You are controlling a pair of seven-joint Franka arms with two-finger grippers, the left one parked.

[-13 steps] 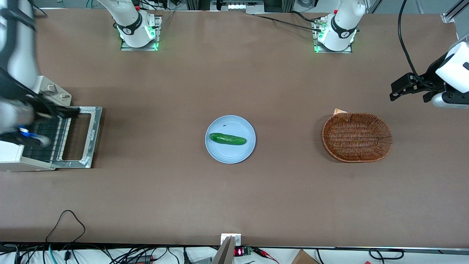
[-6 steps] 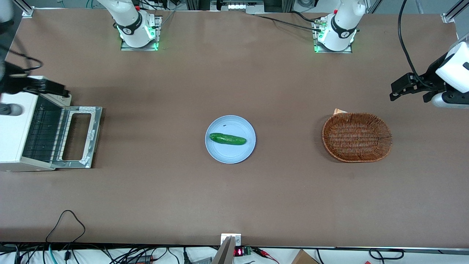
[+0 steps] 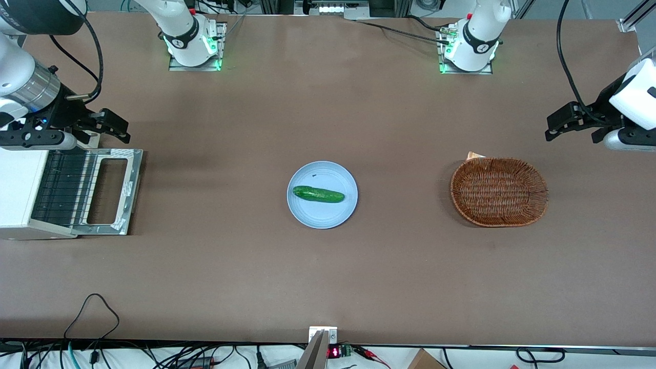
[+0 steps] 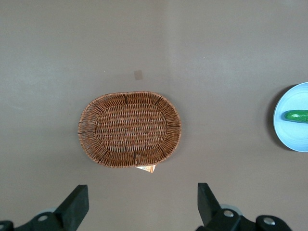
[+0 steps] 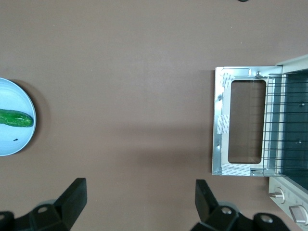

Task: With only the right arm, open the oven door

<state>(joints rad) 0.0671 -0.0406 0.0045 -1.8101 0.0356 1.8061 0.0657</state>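
Observation:
The oven door (image 3: 110, 190) lies folded down flat on the table in front of the white toaster oven (image 3: 18, 195), its glass window facing up and the wire rack (image 3: 61, 187) showing inside. The door also shows in the right wrist view (image 5: 243, 120). My right arm (image 3: 25, 82) hangs above the oven's end farther from the front camera. Its gripper (image 3: 115, 125) is open and empty, raised above the table, apart from the door. In the right wrist view the gripper (image 5: 139, 199) has its fingers wide apart over bare table.
A light blue plate (image 3: 338, 210) with a green cucumber (image 3: 318, 194) sits mid-table. A brown wicker basket (image 3: 498, 191) lies toward the parked arm's end. Cables run along the table's near edge.
My right arm has lifted off the oven and swung up and away from the front camera. The door lies flat as before.

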